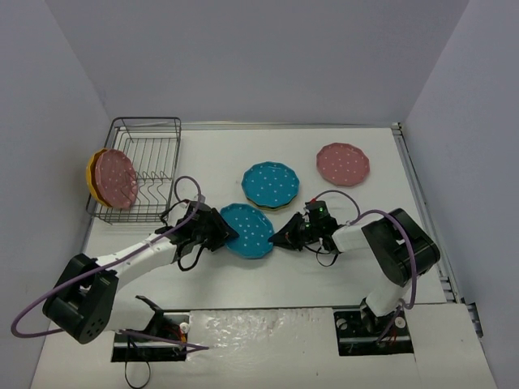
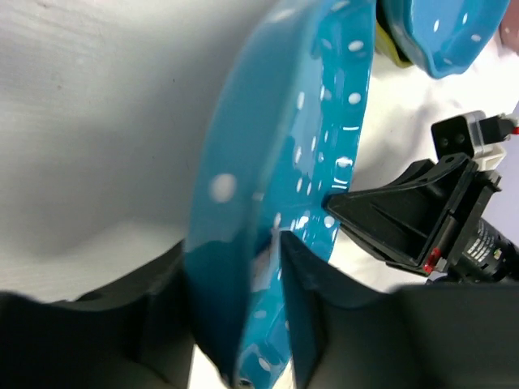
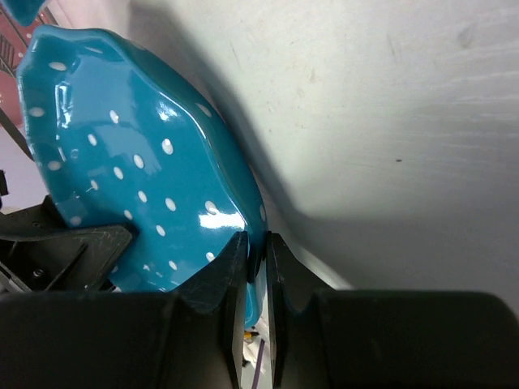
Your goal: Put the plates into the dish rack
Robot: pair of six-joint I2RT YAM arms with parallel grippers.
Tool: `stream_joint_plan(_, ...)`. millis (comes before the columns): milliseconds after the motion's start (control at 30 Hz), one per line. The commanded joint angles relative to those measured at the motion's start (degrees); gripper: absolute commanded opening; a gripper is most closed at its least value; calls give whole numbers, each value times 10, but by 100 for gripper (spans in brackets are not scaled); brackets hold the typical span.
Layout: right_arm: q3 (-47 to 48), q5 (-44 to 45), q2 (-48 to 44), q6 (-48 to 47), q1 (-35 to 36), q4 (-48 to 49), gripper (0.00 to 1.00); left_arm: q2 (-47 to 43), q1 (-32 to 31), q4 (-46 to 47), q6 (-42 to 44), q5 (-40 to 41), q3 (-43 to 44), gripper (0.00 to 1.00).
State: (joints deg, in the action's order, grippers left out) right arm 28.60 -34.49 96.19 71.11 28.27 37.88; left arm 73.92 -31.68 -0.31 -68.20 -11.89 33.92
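A teal plate (image 1: 247, 231) with white dots hangs tilted between both arms at the table's middle. My left gripper (image 1: 225, 232) is closing on its left rim; in the left wrist view the plate (image 2: 276, 186) runs between the left gripper's (image 2: 235, 247) fingers. My right gripper (image 1: 276, 238) is shut on the opposite rim, where the right gripper (image 3: 256, 243) pinches the plate's (image 3: 130, 162) edge. The dish rack (image 1: 146, 166) stands at the back left, with a pink plate (image 1: 116, 178) and an orange-yellow plate (image 1: 93, 174) leaning at its left end.
A second teal plate (image 1: 271, 184) lies just behind the held one, on top of an olive-yellow plate (image 1: 263, 208). Another pink plate (image 1: 343, 164) lies flat at the back right. Side walls close in the table on both sides.
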Motion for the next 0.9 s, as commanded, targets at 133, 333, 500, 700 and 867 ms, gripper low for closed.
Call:
stream_joint_plan(133,35,-61,-32,-5,12,69,1,-53,2,79,-11,-5,15,0)
stream_joint_plan(333,116,1,-106,-155,18,-164,47,-101,3,19,23,11,76,0)
stream_joint_plan(500,168,64,-165,-222,18,-276,76,-118,5,-68,81,35,148,0)
stream_joint_plan(700,234,116,-203,-283,2,-374,86,-113,19,-171,208,70,260,0)
stream_joint_plan(867,313,121,-213,-338,-50,-440,97,-101,69,-231,342,102,386,0)
